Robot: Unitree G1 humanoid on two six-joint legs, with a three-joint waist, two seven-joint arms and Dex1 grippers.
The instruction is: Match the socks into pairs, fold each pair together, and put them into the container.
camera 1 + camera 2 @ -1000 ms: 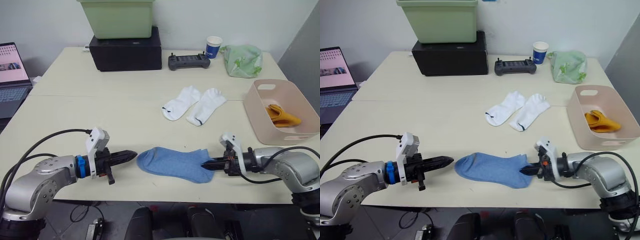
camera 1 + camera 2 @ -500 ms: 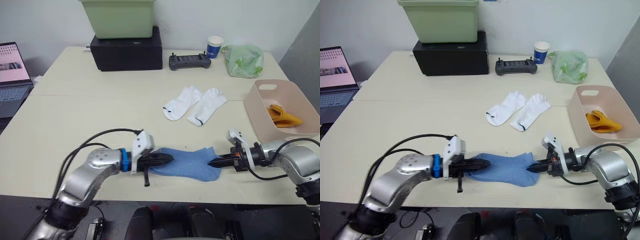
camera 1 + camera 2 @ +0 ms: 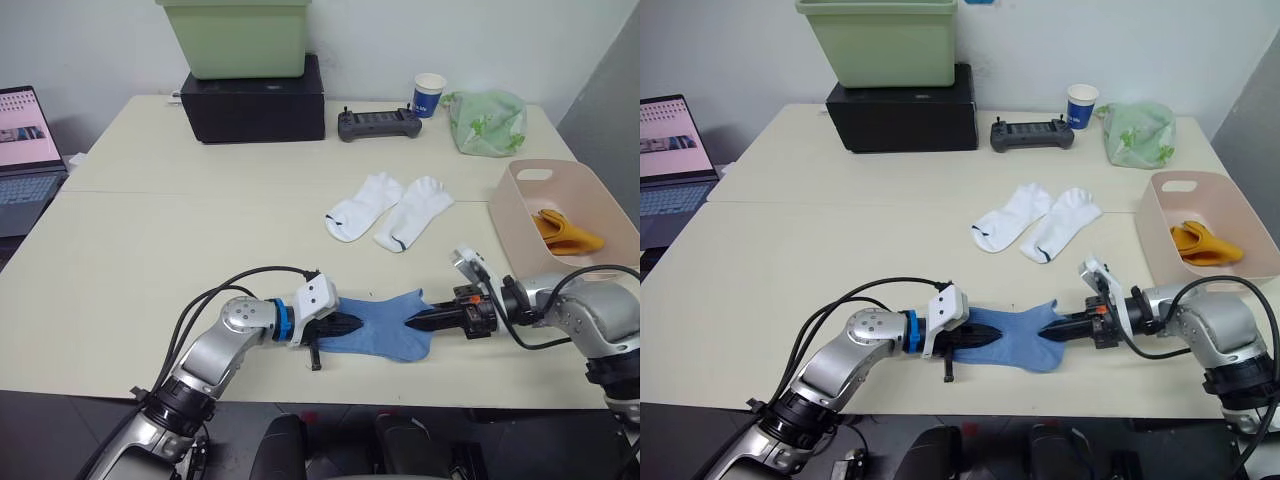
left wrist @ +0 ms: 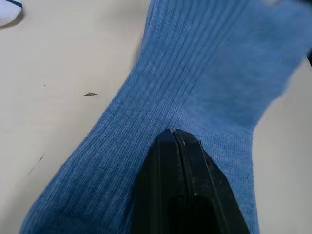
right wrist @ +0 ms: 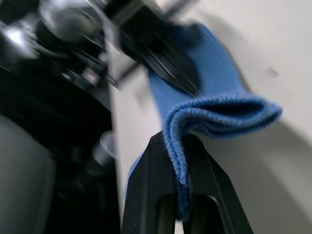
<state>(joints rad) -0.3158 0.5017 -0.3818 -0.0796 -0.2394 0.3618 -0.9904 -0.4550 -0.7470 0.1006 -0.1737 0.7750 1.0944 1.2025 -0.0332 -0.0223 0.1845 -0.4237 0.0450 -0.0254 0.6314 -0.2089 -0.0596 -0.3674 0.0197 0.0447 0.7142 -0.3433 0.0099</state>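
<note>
A light blue sock [image 3: 385,322], doubled in layers, lies near the table's front edge. My left gripper [image 3: 352,324] is shut, and its tip presses on the sock's left part [image 4: 204,73]. My right gripper [image 3: 414,322] is shut on the sock's right edge, and the folded fabric [image 5: 219,105] sits between its fingers [image 5: 151,165]. Two white socks [image 3: 388,208] with dark marks lie side by side at mid-table. The pale pink container [image 3: 512,205] stands at the right and holds the mustard-orange socks [image 3: 565,230].
Along the back stand a light green bin [image 3: 235,35] on a black box [image 3: 252,100], a controller [image 3: 378,123], a paper cup [image 3: 428,93] and a pale green bag [image 3: 485,120]. A laptop [image 3: 25,150] sits at the far left.
My left gripper has slid right from beside the sock onto its left part. The sock has bunched up shorter. My right gripper has lifted the sock's right edge slightly.
</note>
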